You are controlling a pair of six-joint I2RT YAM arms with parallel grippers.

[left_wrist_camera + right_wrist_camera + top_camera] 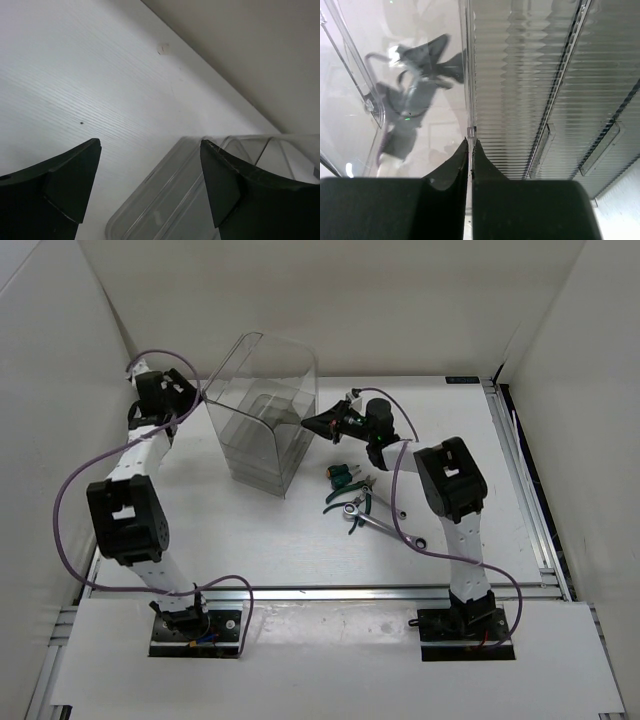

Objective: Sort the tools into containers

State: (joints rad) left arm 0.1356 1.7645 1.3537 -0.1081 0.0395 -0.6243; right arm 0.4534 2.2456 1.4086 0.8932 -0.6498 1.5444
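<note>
Our right hand [469, 146] clenched against cabinet [262, 390]; left hand [149, 145] released, over its corner. We should brace it, pull drawer [258, 462] straight, slowly, avoiding tipping.

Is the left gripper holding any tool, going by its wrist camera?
No: the left gripper is open, with only bare table and a clear cabinet corner between its fingers.

From my console I read a transparent cabinet [262, 410] with finely ribbed drawers [520, 100], a green screwdriver [342, 476], pliers [350, 496] with dark green handles, a silver wrench [385, 528], purple cables [62, 502], black gripper fingers [65, 185] and a white, faintly grained table [75, 65].
</note>
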